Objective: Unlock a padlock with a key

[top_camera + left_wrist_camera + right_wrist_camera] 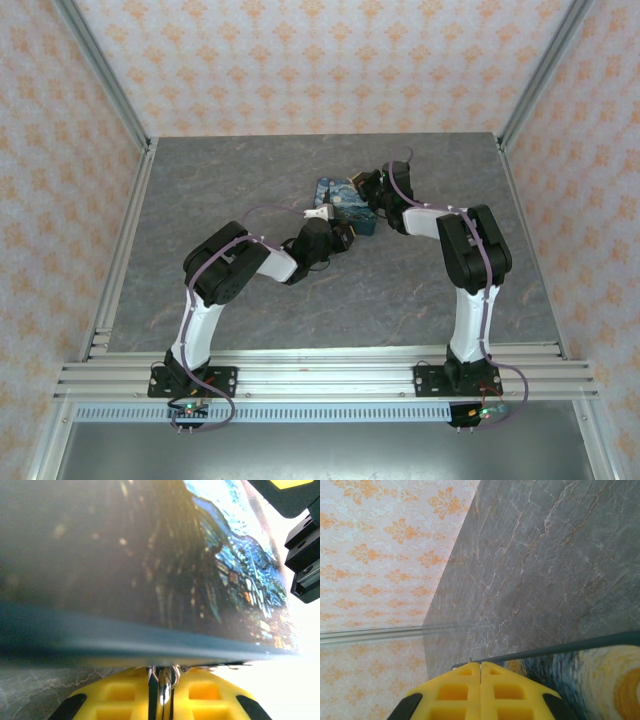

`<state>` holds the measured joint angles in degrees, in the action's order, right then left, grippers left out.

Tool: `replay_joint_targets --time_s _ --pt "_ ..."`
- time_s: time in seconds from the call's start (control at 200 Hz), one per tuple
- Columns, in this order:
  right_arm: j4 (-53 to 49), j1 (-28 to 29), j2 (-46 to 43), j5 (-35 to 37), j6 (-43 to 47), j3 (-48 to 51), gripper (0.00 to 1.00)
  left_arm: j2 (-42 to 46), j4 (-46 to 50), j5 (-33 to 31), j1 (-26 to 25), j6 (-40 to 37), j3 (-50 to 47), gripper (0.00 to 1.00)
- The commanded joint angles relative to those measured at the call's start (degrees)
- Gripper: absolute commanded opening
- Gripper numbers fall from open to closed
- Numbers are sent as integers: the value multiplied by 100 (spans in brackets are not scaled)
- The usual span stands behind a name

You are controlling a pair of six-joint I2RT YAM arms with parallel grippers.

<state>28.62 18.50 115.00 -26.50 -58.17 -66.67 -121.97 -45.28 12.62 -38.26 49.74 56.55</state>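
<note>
From the top external view, two white-and-black arms are seen meeting over one chunky square box [345, 200] with a blue-and-yellow painted top, which lies on the grey marbled surface [250, 180] just beyond its middle. The left hand [343, 236] is set against the box's near edge, and the right hand [368, 190] against its far right corner. The fingers and any key are too small to be made out here.

In the left wrist view, the box's painted face [225, 555] and its dark teal edge are seen from very close. One slim metallic key [161, 700] is pinched between the yellow fingers of the left hand [160, 672], its tip at the teal edge.

In the right wrist view, the yellow fingers of the right hand [480, 667] are pressed together with only a seam between them. It cannot be told whether anything thin is held there. A corner of the box [600, 675] lies just past the fingertips, with the surface [545, 555] and the orange-patterned wall [370, 555] beyond.
</note>
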Motion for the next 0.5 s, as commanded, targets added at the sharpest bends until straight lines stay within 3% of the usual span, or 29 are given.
replay_joint_targets --time_s 0.0,0.205,0.495 --pt "-595 101 -416 -237 131 151 0 6 590 739 53 279 -325 0" --pt "-422 107 -1206 -618 -42 531 0 383 437 1614 363 748 -773 0" --pt "61 192 -2583 -859 -318 2126 0 1034 524 2211 653 941 -1191 0"
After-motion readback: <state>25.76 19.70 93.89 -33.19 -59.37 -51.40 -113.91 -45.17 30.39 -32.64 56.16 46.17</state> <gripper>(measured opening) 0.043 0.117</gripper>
